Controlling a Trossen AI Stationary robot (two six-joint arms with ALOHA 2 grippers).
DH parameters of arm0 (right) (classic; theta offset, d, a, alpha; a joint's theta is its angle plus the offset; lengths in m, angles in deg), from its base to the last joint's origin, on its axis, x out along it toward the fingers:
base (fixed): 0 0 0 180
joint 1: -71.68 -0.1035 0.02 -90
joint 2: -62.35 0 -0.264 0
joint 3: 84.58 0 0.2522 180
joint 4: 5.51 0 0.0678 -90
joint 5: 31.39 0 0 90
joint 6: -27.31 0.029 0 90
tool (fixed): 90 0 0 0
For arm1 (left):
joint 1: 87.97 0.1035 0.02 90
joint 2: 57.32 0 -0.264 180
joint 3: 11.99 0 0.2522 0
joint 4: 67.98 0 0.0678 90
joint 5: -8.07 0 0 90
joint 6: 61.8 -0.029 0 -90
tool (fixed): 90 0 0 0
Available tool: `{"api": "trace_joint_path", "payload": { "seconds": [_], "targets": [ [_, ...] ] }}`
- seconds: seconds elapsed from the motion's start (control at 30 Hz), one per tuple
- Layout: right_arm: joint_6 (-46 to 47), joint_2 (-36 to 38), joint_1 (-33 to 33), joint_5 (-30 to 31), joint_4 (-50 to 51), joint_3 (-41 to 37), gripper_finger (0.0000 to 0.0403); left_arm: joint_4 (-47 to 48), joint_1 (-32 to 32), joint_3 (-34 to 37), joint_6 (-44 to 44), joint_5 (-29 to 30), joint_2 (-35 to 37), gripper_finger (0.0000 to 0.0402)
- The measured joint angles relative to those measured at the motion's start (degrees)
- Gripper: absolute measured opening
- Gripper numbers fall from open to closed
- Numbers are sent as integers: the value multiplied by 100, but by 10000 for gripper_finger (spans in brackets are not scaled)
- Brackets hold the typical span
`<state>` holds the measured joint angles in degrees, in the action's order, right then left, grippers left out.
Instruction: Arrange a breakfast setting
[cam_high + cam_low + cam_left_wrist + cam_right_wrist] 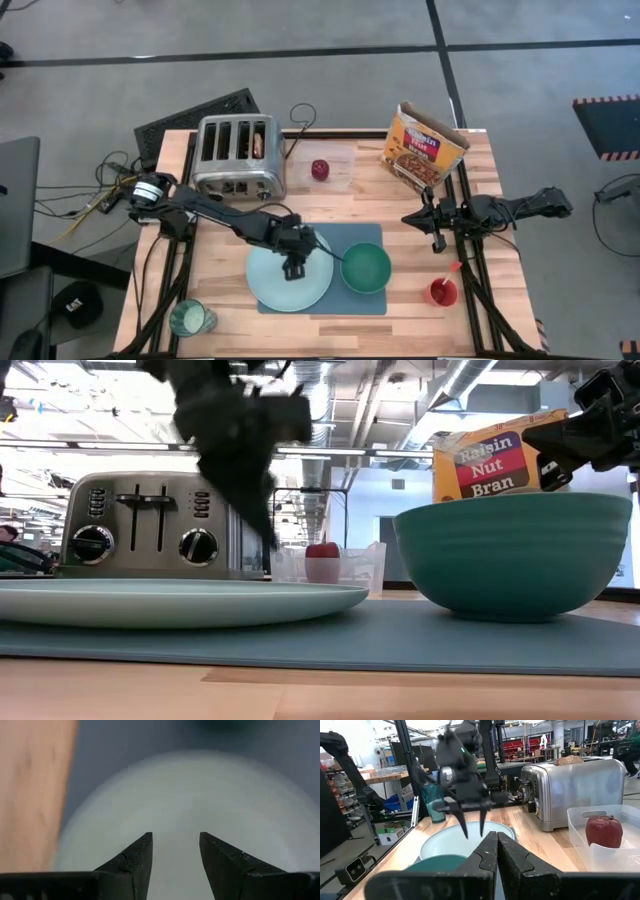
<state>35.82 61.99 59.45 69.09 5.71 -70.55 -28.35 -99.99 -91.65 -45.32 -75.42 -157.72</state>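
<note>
The pale mint plate (285, 278) and the green bowl (366, 268) stand side by side on the slate-blue mat (362, 240). My left gripper (293, 271) hangs open and empty just above the plate, pointing down; the right wrist view shows its fingers (473, 822) apart. The dark red fruit (319, 169) lies in a clear tub (338, 170) behind the mat. The brown toast slice (260, 144) sticks up from a slot of the chrome toaster (237, 155). The red-handled spoon (452, 270) stands in the small red cup (442, 292). My right gripper (437, 235) is shut and empty at the right.
A Raisin Nut Bran box (424, 150) stands at the far right. A green glass (188, 319) stands at the near left corner. A black keyboard (200, 115) lies behind the toaster. Bare wood lies between the tub and the mat.
</note>
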Motion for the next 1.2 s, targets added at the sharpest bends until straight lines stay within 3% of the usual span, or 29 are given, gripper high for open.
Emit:
{"api": "trace_joint_path", "payload": {
  "seconds": [0.2, 0.33, 0.53, 0.97, 1.2],
  "targets": [
    [6, 0, 0, 0, 0, 2, 36, -1255, 45, -256, -207, 589, 0, 149],
    [7, 0, 0, 2, 0, 0, 36, -2016, 267, -263, 310, 242, 0, 149],
    [7, 0, 2, 2, 0, 0, 36, -2247, 384, -264, 708, 139, 0, 149],
    [6, 0, 0, 3, 0, 2, 36, -1357, 377, -1238, 673, 433, -307, 149],
    [5, -49, 0, 4, 9, 0, 36, 548, 375, -2978, 674, 320, -1558, 149]
  ]
}}
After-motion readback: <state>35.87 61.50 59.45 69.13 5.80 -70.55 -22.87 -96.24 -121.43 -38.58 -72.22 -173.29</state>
